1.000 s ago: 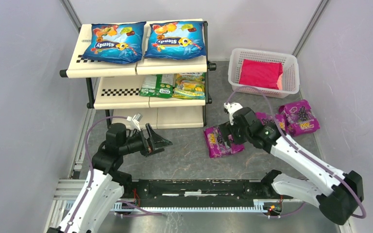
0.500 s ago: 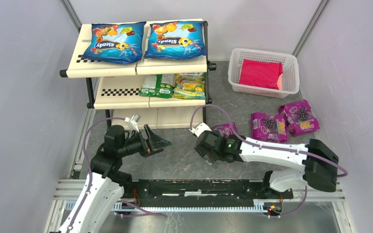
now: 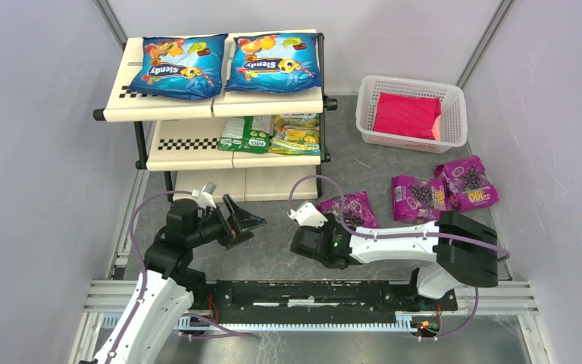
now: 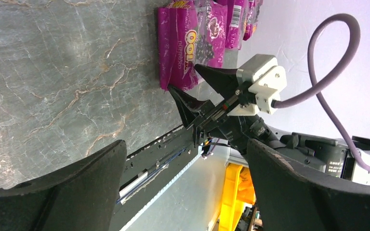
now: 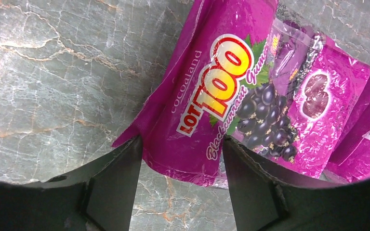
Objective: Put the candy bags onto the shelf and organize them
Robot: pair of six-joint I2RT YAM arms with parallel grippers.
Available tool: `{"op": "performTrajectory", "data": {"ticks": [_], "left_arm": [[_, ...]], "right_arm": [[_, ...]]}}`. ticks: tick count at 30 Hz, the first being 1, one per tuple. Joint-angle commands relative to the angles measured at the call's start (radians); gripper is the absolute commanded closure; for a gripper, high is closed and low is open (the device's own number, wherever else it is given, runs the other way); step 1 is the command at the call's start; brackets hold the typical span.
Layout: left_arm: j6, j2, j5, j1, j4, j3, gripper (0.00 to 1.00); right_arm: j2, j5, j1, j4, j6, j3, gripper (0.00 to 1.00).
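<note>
The shelf (image 3: 189, 142) stands at the back left. Two blue candy bags (image 3: 176, 66) (image 3: 274, 62) lie on its top tier and two green-yellow bags (image 3: 271, 134) on the middle tier. Three purple bags lie on the table: one (image 3: 354, 210) in the middle, two (image 3: 417, 199) (image 3: 467, 183) to its right. My right gripper (image 3: 320, 230) is open and points down at the near left end of the middle purple bag (image 5: 231, 96), whose edge lies between the fingertips (image 5: 125, 159). My left gripper (image 3: 251, 225) is open and empty, facing the right gripper (image 4: 185, 79).
A white mesh basket (image 3: 369, 95) with a red packet (image 3: 405, 114) stands at the back right. The shelf's bottom tier (image 3: 273, 183) is just behind the left gripper. The black base rail (image 3: 311, 292) runs along the near edge. Grey walls close both sides.
My right arm has swung left and drawn in, from over the purple bags to the near left end of the middle bag. That bag has shifted slightly. The left gripper barely moved.
</note>
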Motion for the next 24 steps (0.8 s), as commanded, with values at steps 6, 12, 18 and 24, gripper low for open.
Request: {"op": "performTrajectory", "data": {"ticks": [6,12,18,24], "left_arm": [[-0.07,0.023,-0.015,-0.003,0.083,-0.018,0.0],[-0.114,0.015,-0.008,-0.002,0.119,-0.072,0.0],[-0.26,-0.029,0.019,-0.005,0.269,-0.186,0.0],[-0.276,0.038,-0.078,-0.08,0.31,-0.193,0.0]], "right_arm": [[-0.02,0.051,0.015,0.133,-0.033,-0.036,0.6],[-0.161,-0.176,0.018,0.408,-0.243,-0.15,0.82],[-0.222,-0.385,0.017,0.587,-0.335,-0.189,1.0],[-0.252,-0.571,0.018,0.742,-0.391,-0.221,1.0]]}}
